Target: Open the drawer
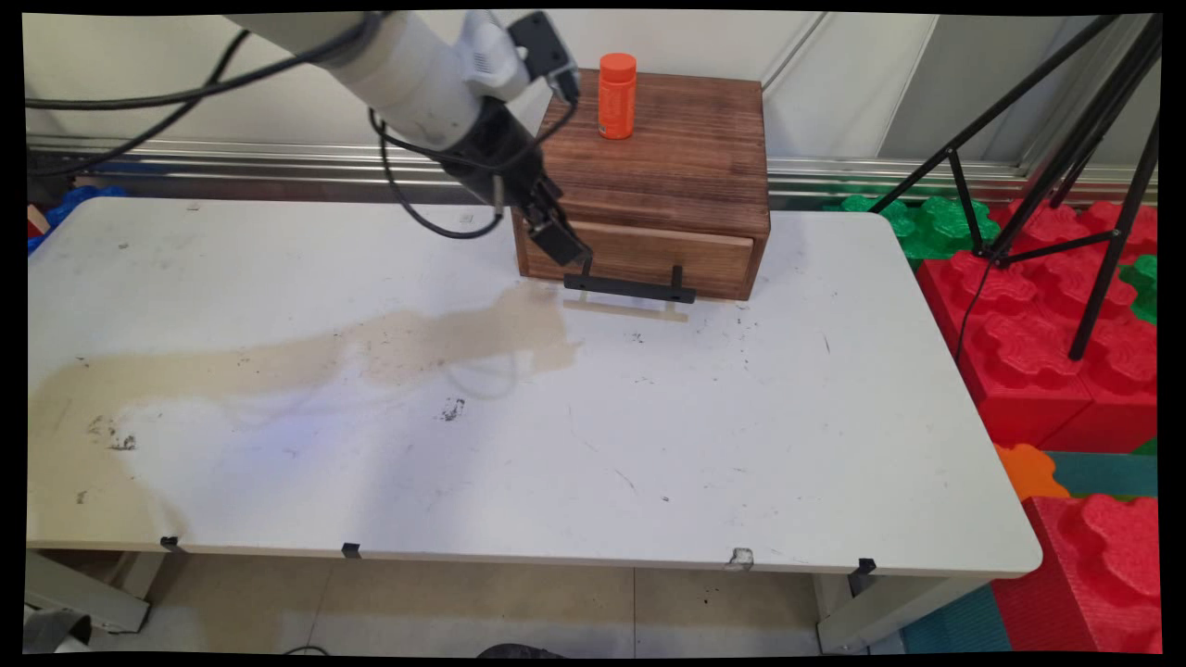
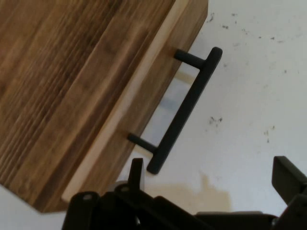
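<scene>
My black two-finger gripper (image 1: 567, 252) sits at the left end of the black bar handle (image 1: 630, 288) on the drawer (image 1: 649, 250) of the brown wooden box (image 1: 667, 167). Jaws are spread, pinching nothing: in the hand view one finger (image 2: 136, 173) is just beside the handle's (image 2: 187, 110) near end, and the other (image 2: 288, 179) is well apart on the open-table side

Drawer looks pushed in, or nearly so, front roughly flush with the box (image 2: 72, 72). Handle stands off the front on two short posts, so there's a gap behind the bar, likely why I'm lined up with it

Box stands at the far edge of the white table (image 1: 649, 445), drawer front facing the near side. Orange cylindrical bottle (image 1: 616, 95) stands upright on the box top, clear of me

Arm comes in from the upper left, forearm angled down and right, wrist low in front of the box's left corner, black cables (image 1: 417, 208) hanging off it

Brownish shadow of the arm runs across the table from the left edge toward the handle
</scene>
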### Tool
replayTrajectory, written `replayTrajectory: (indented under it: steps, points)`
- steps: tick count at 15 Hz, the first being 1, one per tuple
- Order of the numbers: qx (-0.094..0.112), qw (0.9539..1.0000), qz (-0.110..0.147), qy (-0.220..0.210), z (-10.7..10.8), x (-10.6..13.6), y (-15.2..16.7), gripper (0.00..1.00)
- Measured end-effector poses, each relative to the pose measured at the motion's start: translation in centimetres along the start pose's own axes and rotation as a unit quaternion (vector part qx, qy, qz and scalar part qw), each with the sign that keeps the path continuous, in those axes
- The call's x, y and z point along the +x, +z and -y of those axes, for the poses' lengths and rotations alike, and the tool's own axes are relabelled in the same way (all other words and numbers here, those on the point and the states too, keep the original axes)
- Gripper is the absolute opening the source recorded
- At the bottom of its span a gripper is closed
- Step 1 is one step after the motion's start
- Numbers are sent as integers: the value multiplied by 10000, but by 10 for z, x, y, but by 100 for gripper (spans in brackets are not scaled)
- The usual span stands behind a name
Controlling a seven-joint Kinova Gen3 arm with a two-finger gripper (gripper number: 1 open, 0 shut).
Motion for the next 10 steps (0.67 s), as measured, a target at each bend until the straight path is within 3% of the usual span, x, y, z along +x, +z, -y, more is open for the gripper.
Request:
replayTrajectory:
  steps: [10]
  points:
    - [-42, 9997, 190, 137, -10, 16, 78, 100]
